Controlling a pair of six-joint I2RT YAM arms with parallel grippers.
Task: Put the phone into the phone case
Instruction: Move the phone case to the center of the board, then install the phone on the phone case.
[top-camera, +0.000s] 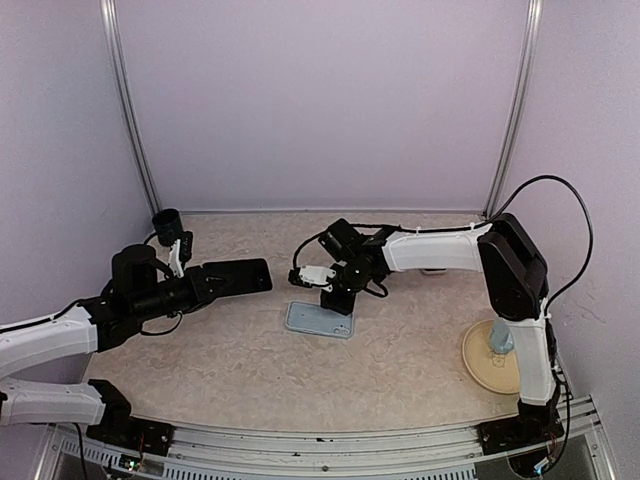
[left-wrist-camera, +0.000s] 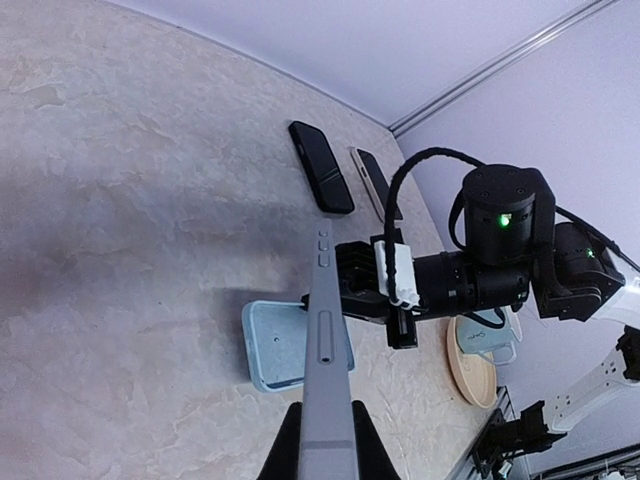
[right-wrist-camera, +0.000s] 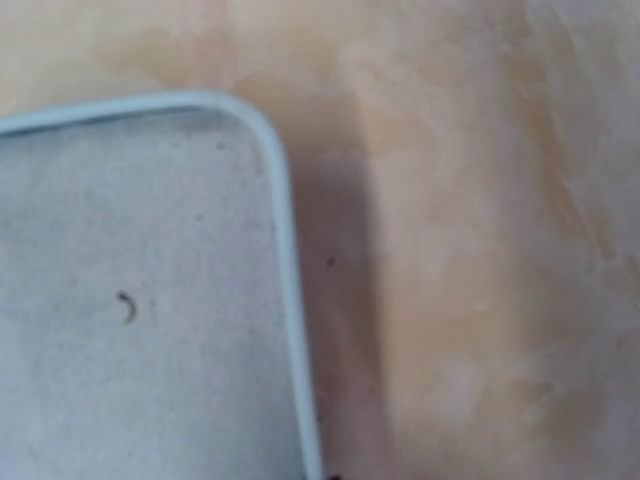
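Note:
The dark phone (top-camera: 240, 276) hangs above the table at the left, edge-on in the left wrist view (left-wrist-camera: 327, 350). My left gripper (top-camera: 203, 284) (left-wrist-camera: 327, 455) is shut on its lower end, with one black finger on each face. The light blue phone case (top-camera: 320, 320) (left-wrist-camera: 275, 345) lies flat and open side up in the middle of the table, to the right of the phone and lower. My right gripper (top-camera: 337, 297) points down, shut, at the case's far edge. The right wrist view shows only a rounded corner of the case (right-wrist-camera: 130, 300), very close and blurred.
Two other phones, a black one (left-wrist-camera: 321, 167) and a lighter one (left-wrist-camera: 375, 182), lie on the table beyond the case. A round wooden plate (top-camera: 482, 368) holding a pale blue cup (top-camera: 500, 340) sits at the right, beside the right arm's base. Purple walls enclose the table.

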